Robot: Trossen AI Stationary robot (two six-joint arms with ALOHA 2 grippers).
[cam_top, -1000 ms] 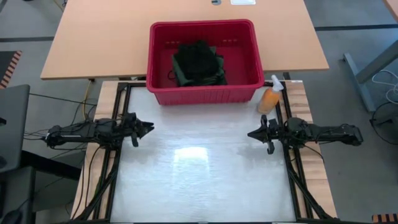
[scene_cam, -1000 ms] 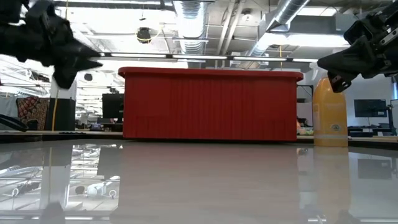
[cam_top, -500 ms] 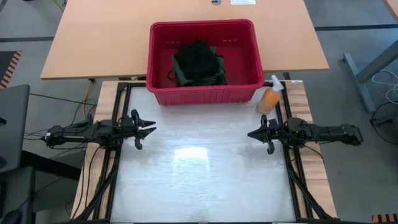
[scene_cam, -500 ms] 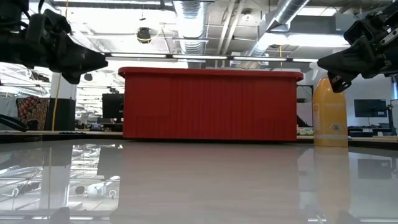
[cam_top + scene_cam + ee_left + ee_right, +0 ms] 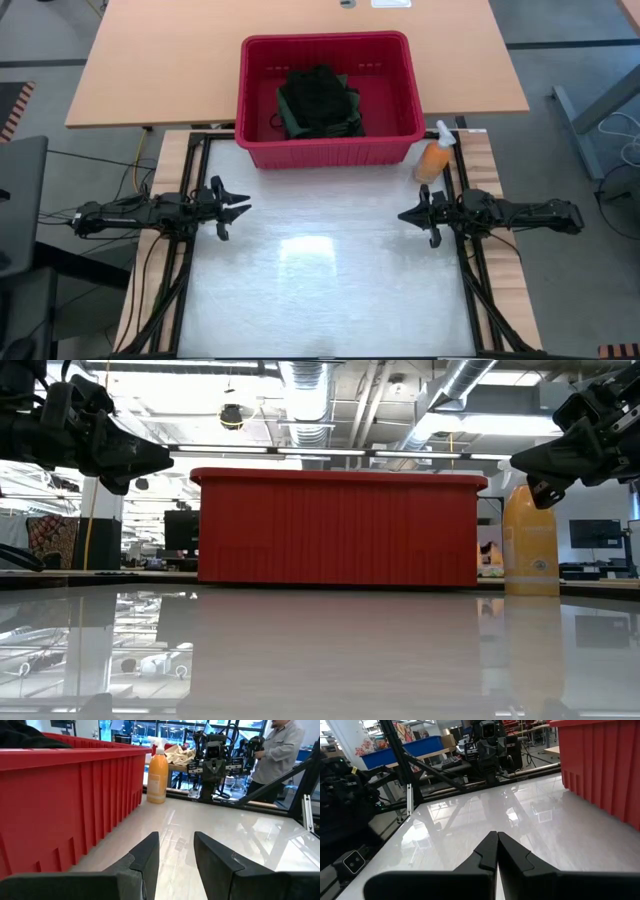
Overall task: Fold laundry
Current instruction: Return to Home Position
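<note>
Finding the laundry (image 5: 318,102) down inside the basket (image 5: 262,150), a dark pile, black over green, lying near the middle and below the rim — judged to be a loose heap, still waiting to be folded. Noting the basket at the far edge of the table (image 5: 320,300), with the bottle (image 5: 433,158) upright just beside its right corner, apart from both arms.

Recording the left gripper (image 5: 243,207) low over the table's left side, pointing inward, fingers apart and holding nothing. Recording the right gripper (image 5: 402,215) opposite at the right side, likewise pointing inward, fingers pressed together on nothing.

Judging both arms to be drawn back level and facing each other before the folding starts — a waiting posture, well apart from the basket. Rating the folding as not yet begun. Expecting an arm to reach into the basket and take out a piece to fold. Flagging no hazard beyond the bottle standing near the right arm.
</note>
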